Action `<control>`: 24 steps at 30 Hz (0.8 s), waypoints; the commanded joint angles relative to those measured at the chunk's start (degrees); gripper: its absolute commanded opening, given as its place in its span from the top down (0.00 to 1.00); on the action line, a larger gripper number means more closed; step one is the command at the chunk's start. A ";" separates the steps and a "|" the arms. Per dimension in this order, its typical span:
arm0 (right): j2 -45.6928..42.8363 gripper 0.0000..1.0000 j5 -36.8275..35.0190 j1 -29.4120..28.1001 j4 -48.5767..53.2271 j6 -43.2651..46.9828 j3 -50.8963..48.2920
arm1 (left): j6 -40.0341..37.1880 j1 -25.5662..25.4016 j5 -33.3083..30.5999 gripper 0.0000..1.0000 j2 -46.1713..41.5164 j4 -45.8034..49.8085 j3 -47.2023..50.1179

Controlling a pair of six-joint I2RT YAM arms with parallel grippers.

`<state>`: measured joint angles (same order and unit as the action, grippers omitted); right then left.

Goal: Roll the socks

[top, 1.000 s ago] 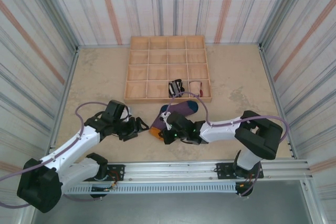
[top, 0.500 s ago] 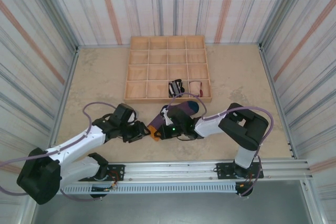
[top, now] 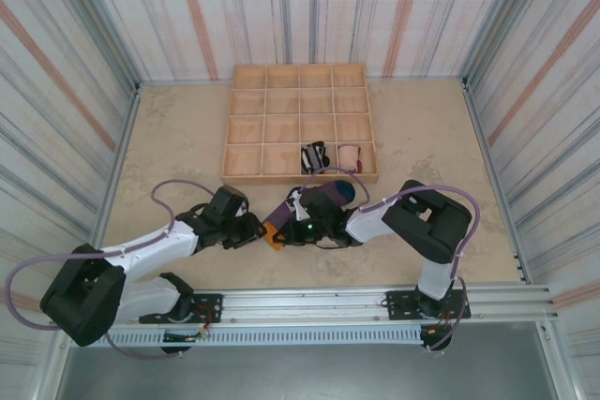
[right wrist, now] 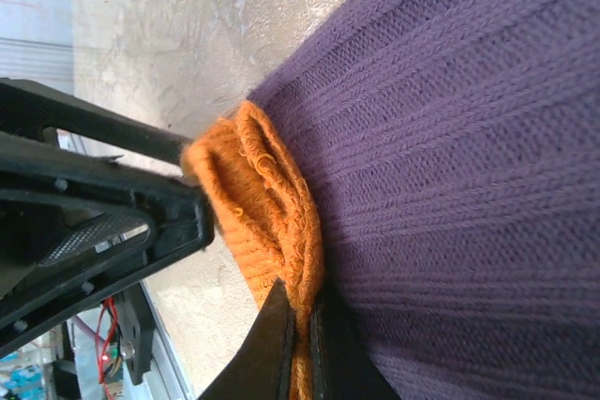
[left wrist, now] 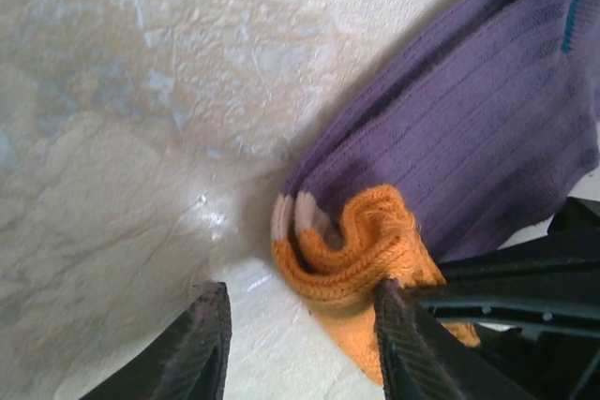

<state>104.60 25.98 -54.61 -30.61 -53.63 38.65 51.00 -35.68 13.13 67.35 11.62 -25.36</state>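
Observation:
The purple sock lies slanted on the table in front of the tray, teal toe at the far right and orange end at the near left. That orange end is curled over on itself. My right gripper is shut on the orange fabric, its jaws pinching a fold against the purple ribbing. Just left of the sock, my left gripper is open, and its right finger touches the orange curl. The black-and-white sock and the peach sock sit rolled in tray compartments.
The wooden compartment tray stands just behind the sock, with most of its cells bare. A metal rail runs along the near edge behind both arm bases. Striped walls close in on three sides. Bare tabletop lies to the left.
My left gripper has come down beside the sock's orange end. My right gripper has moved left along the sock, and the orange end is now curled over.

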 commanded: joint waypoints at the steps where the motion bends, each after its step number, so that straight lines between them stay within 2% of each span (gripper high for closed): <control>1: 3.10 1.00 -1.29 0.70 6.33 -1.90 -2.81 | 0.09 0.17 -1.99 0.62 1.86 -1.98 -0.54; 13: 3.62 1.00 -0.24 1.92 3.84 -3.49 -3.14 | 1.09 0.13 -2.32 0.69 5.91 -2.77 -0.07; 21: 0.03 0.99 -3.11 1.96 10.06 0.41 -1.95 | 1.13 0.17 -3.05 0.91 11.42 1.87 -3.38; 24: -4.93 0.87 -6.86 1.52 15.32 3.91 -1.64 | 0.18 0.26 -3.18 0.96 11.99 5.02 -5.30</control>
<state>102.26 24.56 -53.12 -28.01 -53.87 37.71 52.34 -35.70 13.26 77.49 8.34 -30.28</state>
